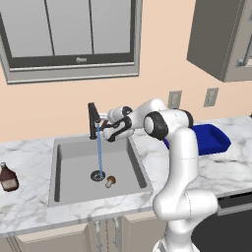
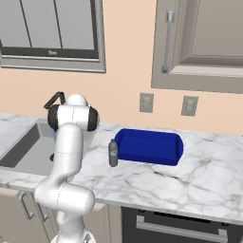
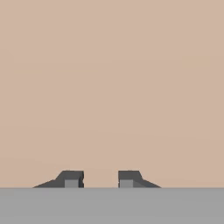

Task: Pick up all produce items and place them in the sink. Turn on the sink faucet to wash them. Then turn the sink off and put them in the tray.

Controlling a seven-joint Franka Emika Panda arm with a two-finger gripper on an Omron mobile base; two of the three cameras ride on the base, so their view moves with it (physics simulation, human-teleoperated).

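A small brown-capped mushroom (image 1: pixel 110 181) lies on the floor of the grey sink (image 1: pixel 140 170), just right of the round drain (image 1: pixel 97 175). The black sink faucet (image 1: pixel 92 119) stands at the back rim, and a thin blue stream of water (image 1: pixel 99 150) runs from it down to the drain. My gripper (image 1: pixel 104 126) is stretched out level to the faucet's right side, close against it. In the hand view my gripper (image 3: pixel 100 179) faces the bare peach wall with a narrow gap between the fingertips (image 3: pixel 72 178) and nothing in it. The blue tray (image 1: pixel 212 139) (image 2: pixel 149 146) sits on the counter right of the sink.
A dark brown bottle (image 1: pixel 7 178) stands on the marble left of the sink. A grey bottle (image 2: pixel 113 153) stands by the tray's near left corner. A window hangs above the sink, wall cabinets upper right, and an oven front sits below the counter at the right.
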